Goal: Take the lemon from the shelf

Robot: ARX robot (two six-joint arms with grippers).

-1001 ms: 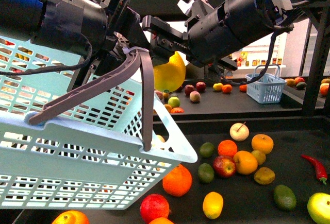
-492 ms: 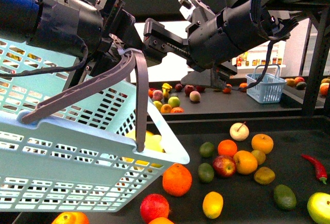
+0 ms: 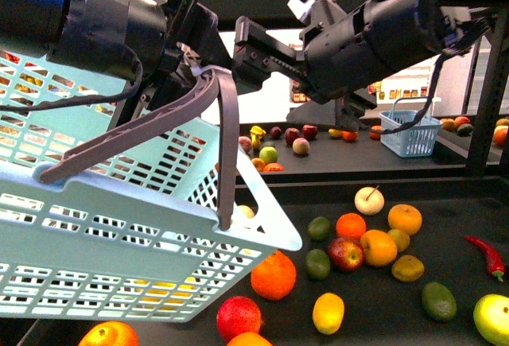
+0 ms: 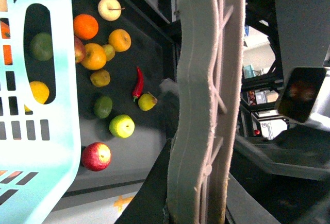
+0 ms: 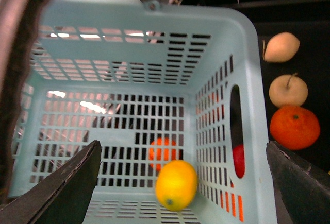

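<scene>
Lemon (image 5: 176, 185) is judged firm, slick, roll-prone; best gripped across its middle. Right gripper (image 5: 181, 147) fingers are held apart; left gripper (image 3: 187, 71) is clamped on basket handle (image 4: 201, 105).

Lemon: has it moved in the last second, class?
Yes. The lemon dropped: from level with the far small basket to the floor of the big basket.

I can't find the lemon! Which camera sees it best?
The right wrist view: the whole lemon lies inside the basket. The front view gives only yellow glimpses through the basket's slots; the left wrist view doesn't clearly show it.
</scene>
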